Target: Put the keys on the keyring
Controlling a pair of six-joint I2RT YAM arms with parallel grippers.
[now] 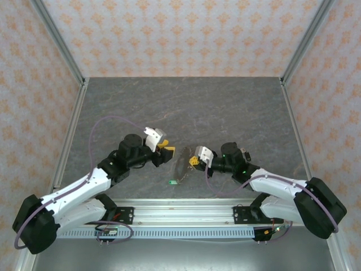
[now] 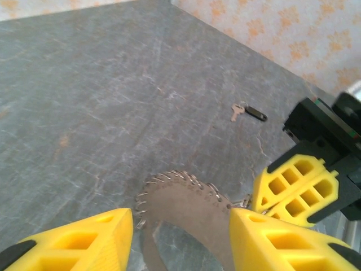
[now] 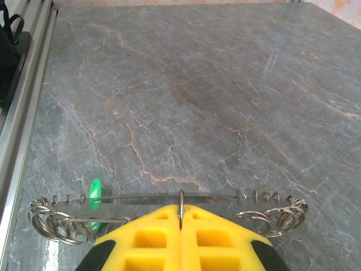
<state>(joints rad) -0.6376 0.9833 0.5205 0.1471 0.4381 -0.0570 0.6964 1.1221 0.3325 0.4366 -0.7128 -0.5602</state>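
Keyring [image 3: 144, 198]: thin, light, probably springy and slippery loop; best pinched across its edge. Right gripper [image 3: 180, 212] clamped there; left gripper [image 2: 179, 223], jaws apart.

Keyring [image 1: 181, 162] on edge, green key [image 1: 172, 182] alongside.

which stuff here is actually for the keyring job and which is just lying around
For the job: keyring, green-headed key, bare metal key, right gripper pinching the ring.
Just there: purple cable, metal rail.
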